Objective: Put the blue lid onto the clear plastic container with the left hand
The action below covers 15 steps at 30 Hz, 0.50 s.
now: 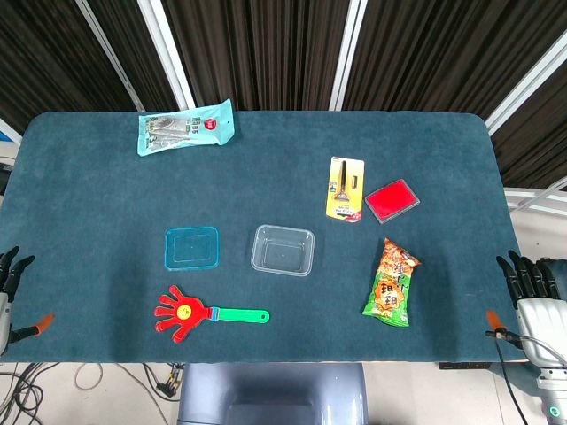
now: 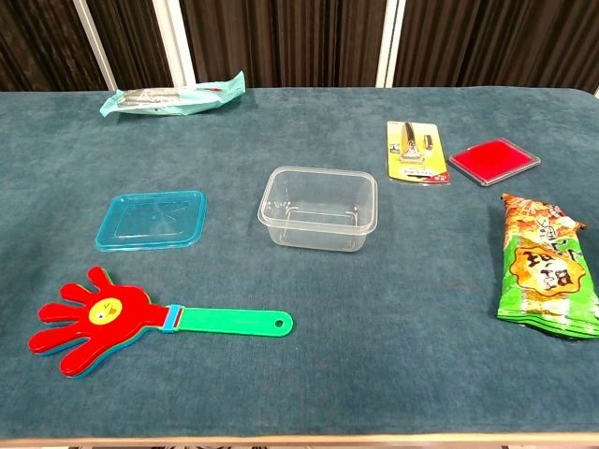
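The blue lid [image 1: 191,247] [image 2: 151,220] lies flat on the teal table, left of centre. Just to its right stands the clear plastic container [image 1: 283,250] [image 2: 319,207], upright and with nothing inside. My left hand [image 1: 9,282] hangs at the table's front left edge, far from the lid, fingers spread and holding nothing. My right hand [image 1: 530,288] rests off the table's front right edge, fingers apart and holding nothing. Neither hand shows in the chest view.
A red hand-shaped clapper with a green handle [image 1: 202,312] [image 2: 131,321] lies in front of the lid. A snack bag [image 1: 392,283], a yellow razor pack [image 1: 345,189], a red pad [image 1: 391,200] sit right. A teal packet [image 1: 184,127] lies at the back left.
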Motion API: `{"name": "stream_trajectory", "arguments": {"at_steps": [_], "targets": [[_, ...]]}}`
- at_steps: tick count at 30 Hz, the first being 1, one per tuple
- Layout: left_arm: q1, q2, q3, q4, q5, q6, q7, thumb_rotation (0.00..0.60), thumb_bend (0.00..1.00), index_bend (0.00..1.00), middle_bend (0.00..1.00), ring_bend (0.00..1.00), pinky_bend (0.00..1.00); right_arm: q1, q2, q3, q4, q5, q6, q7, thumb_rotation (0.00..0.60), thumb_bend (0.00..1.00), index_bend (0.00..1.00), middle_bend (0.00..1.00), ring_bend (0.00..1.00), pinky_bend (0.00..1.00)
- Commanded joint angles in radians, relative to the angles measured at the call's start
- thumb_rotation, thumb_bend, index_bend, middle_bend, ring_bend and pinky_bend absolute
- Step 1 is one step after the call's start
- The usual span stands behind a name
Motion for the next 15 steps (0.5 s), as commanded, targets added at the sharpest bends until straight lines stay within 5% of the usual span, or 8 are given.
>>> {"name": "stream_trajectory", "arguments": {"at_steps": [1,15], "targets": [[0.001,-0.002,-0.001,0.001,0.001,0.002,0.004,0.6,0.06,0.14,0.0,0.0,0.02,0.0,0.0,0.0,0.0,-0.001,0.002,0.001,0.6,0.34,0.0,0.01,0.0,0.0],[-0.012,-0.014,-0.027,0.026,-0.04,-0.021,-0.006,0.6,0.07,0.1,0.0,0.0,0.02,-0.004,0.007,-0.003,-0.02,0.007,-0.001,-0.002,0.6,0.34,0.0,0.01,0.0,0.0]]}}
